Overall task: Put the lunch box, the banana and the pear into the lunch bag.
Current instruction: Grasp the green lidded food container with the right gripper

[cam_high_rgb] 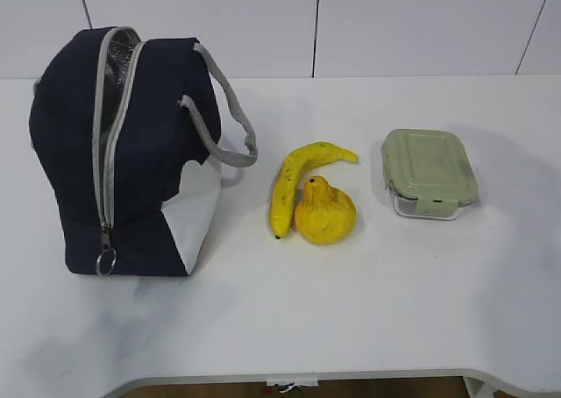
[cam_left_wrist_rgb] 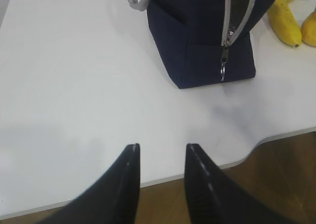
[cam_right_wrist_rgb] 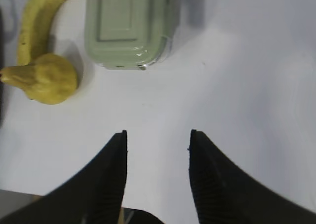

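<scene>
The navy lunch bag stands at the left of the table, its grey zipper partly open and silver lining showing at the top; it also shows in the left wrist view. The banana and the pear lie touching at the middle, also in the right wrist view as banana and pear. The lunch box with sage-green lid sits to the right, and in the right wrist view. My left gripper is open and empty over the table's front edge. My right gripper is open and empty, short of the lunch box. Neither gripper shows in the exterior view.
The white table has a curved front edge with a cut-out at the bottom middle. The bag's grey webbing handle sticks out toward the banana. The zipper's ring pull hangs low on the bag's front. A white panelled wall stands behind.
</scene>
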`<state>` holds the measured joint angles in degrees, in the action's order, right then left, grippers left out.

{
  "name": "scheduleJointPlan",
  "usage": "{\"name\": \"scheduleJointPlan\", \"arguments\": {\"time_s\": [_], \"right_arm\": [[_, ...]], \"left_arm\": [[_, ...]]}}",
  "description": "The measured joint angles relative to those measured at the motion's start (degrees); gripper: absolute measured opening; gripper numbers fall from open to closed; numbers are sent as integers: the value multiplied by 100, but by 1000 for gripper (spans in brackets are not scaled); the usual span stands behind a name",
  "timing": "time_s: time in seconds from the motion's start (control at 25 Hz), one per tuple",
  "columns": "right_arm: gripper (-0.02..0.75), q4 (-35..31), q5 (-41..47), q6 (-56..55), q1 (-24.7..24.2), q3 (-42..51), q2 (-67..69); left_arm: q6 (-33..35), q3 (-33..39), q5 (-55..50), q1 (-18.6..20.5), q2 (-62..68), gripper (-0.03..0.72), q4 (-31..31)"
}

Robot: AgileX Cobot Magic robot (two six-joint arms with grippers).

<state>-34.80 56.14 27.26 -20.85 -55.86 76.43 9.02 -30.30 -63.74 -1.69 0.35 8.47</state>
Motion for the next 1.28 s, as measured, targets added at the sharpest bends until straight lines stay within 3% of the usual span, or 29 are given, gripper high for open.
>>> {"name": "scheduleJointPlan", "arguments": {"time_s": [0.24,0.4,0.72,1.0,1.28], "right_arm": [[344,-1867,975,1540,-604,-357,1048],[344,-2507,1197,2031,-640,-849,1815],[344,-2660,1197,2166,-653,-1679,2826],[344,-2637,1197,2169,-653,-1835,2906],[455,-2636,1205,2169,-653,-1858,3109]], "left_arm": [[0,0,0,0,0,239,0],[0,0,0,0,0,239,0],[0,0,0,0,0,239,0],[0,0,0,0,0,239,0],[0,0,0,0,0,239,0]]}}
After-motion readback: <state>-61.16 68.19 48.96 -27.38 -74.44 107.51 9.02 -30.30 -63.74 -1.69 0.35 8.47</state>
